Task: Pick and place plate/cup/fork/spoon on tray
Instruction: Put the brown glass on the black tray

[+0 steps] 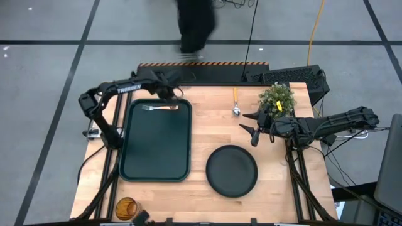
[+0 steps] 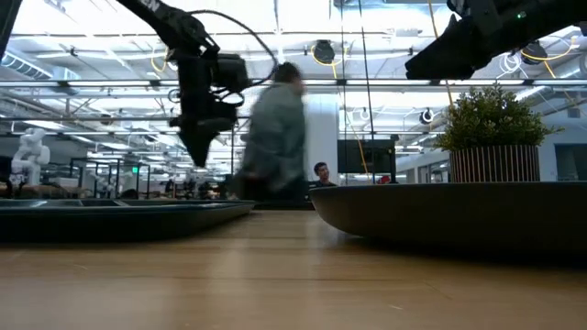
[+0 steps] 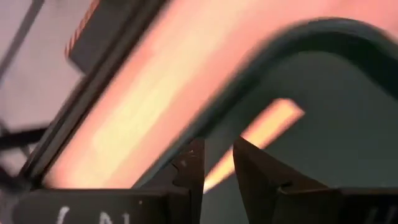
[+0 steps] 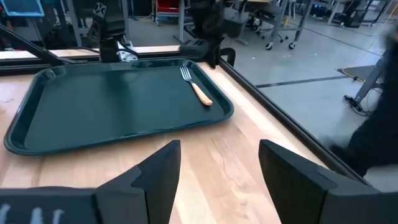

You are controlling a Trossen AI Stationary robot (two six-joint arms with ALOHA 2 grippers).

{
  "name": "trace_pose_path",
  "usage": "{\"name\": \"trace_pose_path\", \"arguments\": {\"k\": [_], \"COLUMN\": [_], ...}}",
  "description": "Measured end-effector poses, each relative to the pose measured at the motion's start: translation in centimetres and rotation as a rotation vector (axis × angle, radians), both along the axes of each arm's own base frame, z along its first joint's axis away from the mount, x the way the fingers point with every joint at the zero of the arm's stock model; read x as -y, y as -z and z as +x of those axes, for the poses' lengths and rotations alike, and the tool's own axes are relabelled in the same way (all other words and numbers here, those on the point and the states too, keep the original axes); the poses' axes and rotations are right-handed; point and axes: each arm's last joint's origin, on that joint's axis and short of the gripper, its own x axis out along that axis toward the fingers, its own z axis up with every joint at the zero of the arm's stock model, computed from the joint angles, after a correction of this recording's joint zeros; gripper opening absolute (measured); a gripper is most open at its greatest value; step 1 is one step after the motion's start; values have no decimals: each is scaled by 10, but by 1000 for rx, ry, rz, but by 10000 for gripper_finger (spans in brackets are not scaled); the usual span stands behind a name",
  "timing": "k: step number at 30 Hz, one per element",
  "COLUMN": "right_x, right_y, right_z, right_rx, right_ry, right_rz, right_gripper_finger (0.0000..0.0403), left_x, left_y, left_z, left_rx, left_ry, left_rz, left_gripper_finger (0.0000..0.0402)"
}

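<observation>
One item of four is counted as placed on the tray [image 1: 156, 141]; three are left.

Fork [image 1: 161, 107]: lying flat inside the tray, close along its far rim. Long axis runs left to right, parallel to that rim; the tines point left, the orange-yellow handle right. Judged done.

Spoon [image 1: 236, 101]: on bare wood at the far middle of the table, well right of the tray and just left of the potted plant [image 1: 277, 98]. Long axis runs far to near; the bowl lies at the near end, the handle points to the far edge. Not yet placed.

Plate [image 1: 232, 170]: flat on the table, near side, right of the tray and apart from it. Not yet placed.

Cup [image 1: 126, 208]: at the near left corner of the table, beyond the tray's near rim, upright as far as can be told. Not yet placed.

Left gripper [image 1: 168, 93]: held above the tray's far rim, just beyond the fork's handle. In its wrist view the fingers are set close together with a narrow gap, and nothing is gripped.

Right gripper [image 1: 252, 127]: held above the table between spoon and plate, pointing left toward the tray. The jaws are spread wide and are empty. The spoon is judged the nearest remaining item to it.

A person [image 1: 195, 25] is seen on the floor beyond the far edge of the table.
</observation>
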Motion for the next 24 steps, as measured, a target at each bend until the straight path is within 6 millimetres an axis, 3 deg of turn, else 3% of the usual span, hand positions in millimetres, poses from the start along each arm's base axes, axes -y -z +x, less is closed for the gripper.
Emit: {"name": "trace_pose_path", "arguments": {"k": [4,9,24], "right_x": [0,0,0], "right_y": [0,0,3], "right_z": [0,0,-1], "right_rx": [-3,-3,-32], "right_ry": [-2,-2,5], "right_rz": [-8,-9,8], "right_gripper_finger": [212,212,212], "left_x": [-28,-49,-56], "left_y": [6,23,31], "left_z": [-25,-55,-95], "left_rx": [-52,-150,-308], "left_ry": [-211,-411,-605], "left_rz": [-62,-162,-228], "left_gripper_finger": [88,88,88]}}
